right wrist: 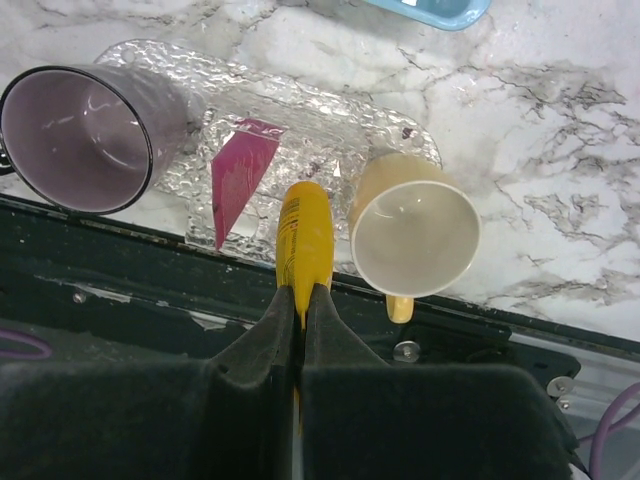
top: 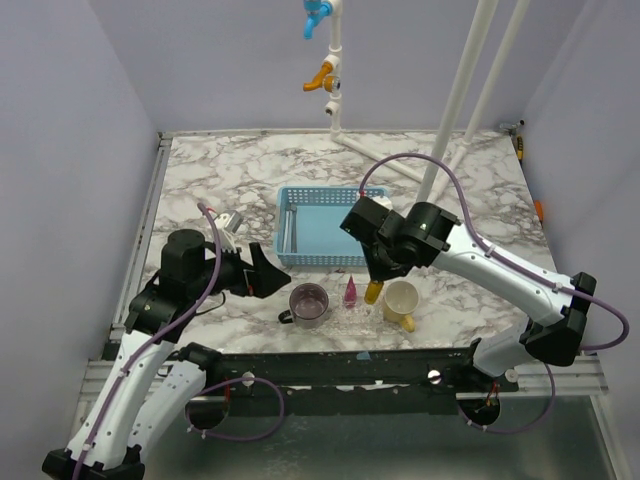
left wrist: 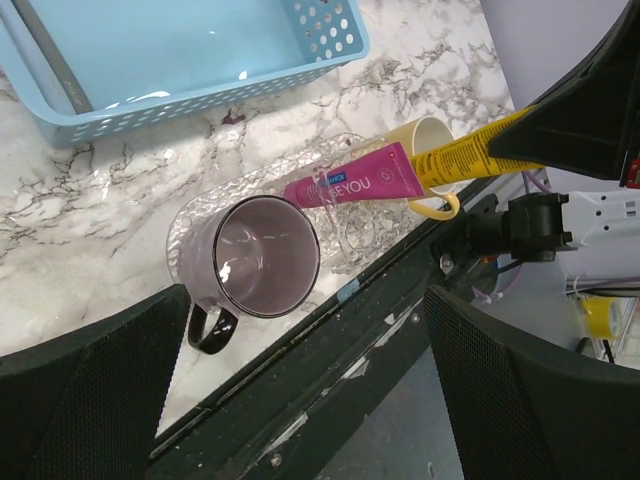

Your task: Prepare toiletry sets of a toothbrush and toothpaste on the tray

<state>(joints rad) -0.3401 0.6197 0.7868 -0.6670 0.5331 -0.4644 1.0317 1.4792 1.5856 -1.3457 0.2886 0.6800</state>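
Right gripper (right wrist: pixel 300 298): pointing down over the tray's near edge, jaws pinched tight on yellow toothpaste (right wrist: pixel 303 235).
Left gripper (top: pixel 265 272): low, left of purple mug (right wrist: pixel 75 135), jaws wide, empty.
Tray (right wrist: pixel 310 110): pink toothpaste (right wrist: pixel 238 175) standing upright on it; cream mug (right wrist: pixel 415 235) at its right end.
Blue basket (top: pixel 320 225): behind tray.

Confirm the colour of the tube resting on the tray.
Magenta-pink tube; clearest in left wrist view.
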